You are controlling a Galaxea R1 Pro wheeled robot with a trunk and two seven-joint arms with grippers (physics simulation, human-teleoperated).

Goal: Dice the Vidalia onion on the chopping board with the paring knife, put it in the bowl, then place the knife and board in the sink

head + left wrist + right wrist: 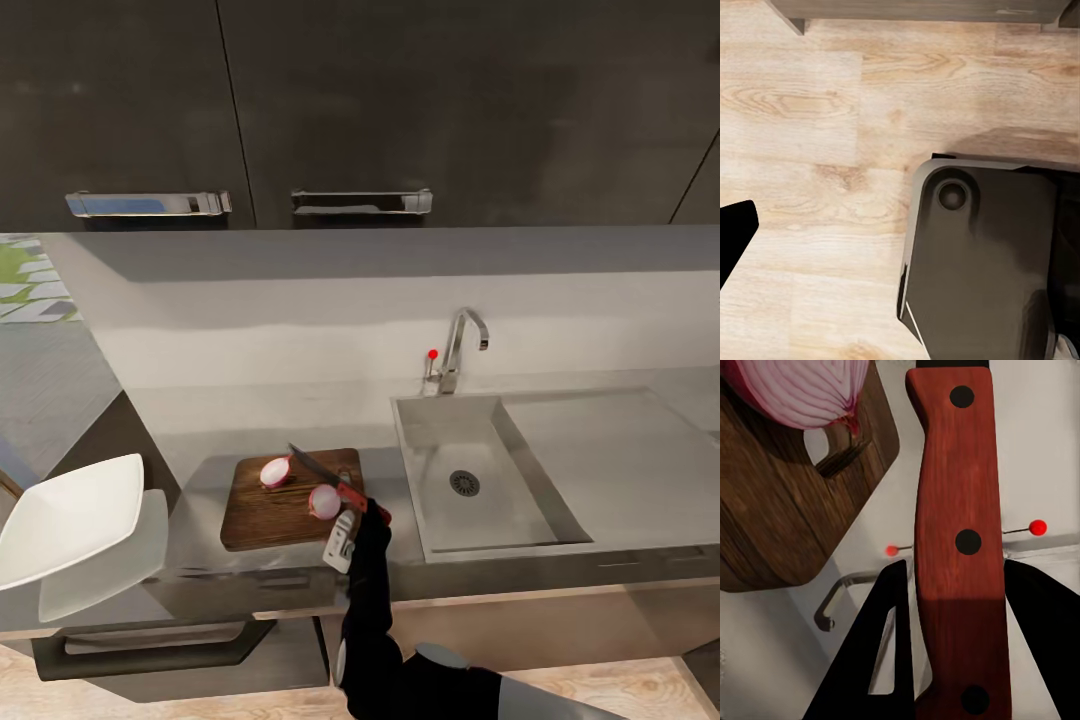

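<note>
Across the middle of my head view runs the long grey glossy metallic countertop (300, 430), under dark wall cabinets. Set into it at centre right is the rectangular stainless-steel sink (470, 480) with its round drain and, behind it, the bent chrome tap with a red knob (455, 360). At the left edge of the frame I see the white square bowl with sloping sides (70, 520), tilted toward me. Left of the sink lies the dark-brown wooden chopping board (275, 505), flat on the countertop. On it the pinkish-red Vidalia onion (275, 472) sits in two halves, cut faces showing, one near the board's middle and one at its right edge. Just behind them slants the small paring knife with a dark blade and red-orange handle (325, 475). My right gripper (362, 510) is clenched around that handle; in my right wrist view the black fingers (1035, 645) press both sides of the riveted handle (960, 547). I cannot tell my left gripper's state.
</note>
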